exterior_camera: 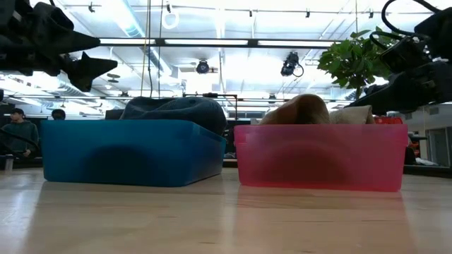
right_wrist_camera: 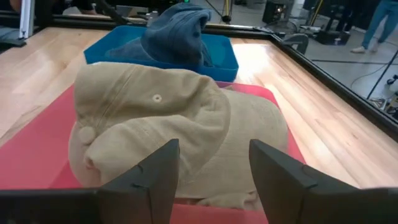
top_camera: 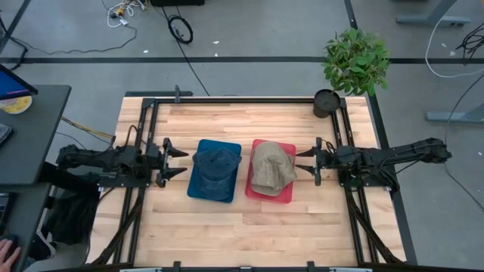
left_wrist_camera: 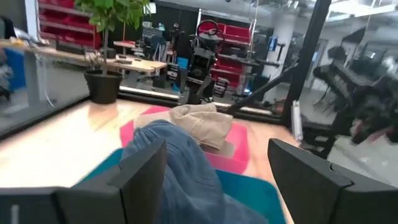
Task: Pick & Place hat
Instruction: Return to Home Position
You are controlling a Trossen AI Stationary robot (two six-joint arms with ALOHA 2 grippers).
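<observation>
1. The dark blue denim cap [top_camera: 216, 165] lies in the blue rectangular plastic bin [top_camera: 198, 193], just toward 9 o'clock from the table's centre, and heaps above the rim. The left gripper [top_camera: 184, 162] hovers at the bin's 9 o'clock with fingers spread and nothing between them. The tips are near the bin wall, so a retreat that dips or drifts toward 3 o'clock could shove the bin or snag the fabric.
2. The tan cloth cap [top_camera: 272, 168] fills the red rectangular plastic bin [top_camera: 261, 195], just toward 3 o'clock from centre. The right gripper [top_camera: 300, 162] sits at that bin's 3 o'clock, also spread and empty. The same risk applies there.
3. The bins stand just beside each other. A knock to one would likely push the other.
4. A leafy green plant in a black pot [top_camera: 327, 103] stands at the table's 1 o'clock corner. A wide swing of the right arm might brush it.
</observation>
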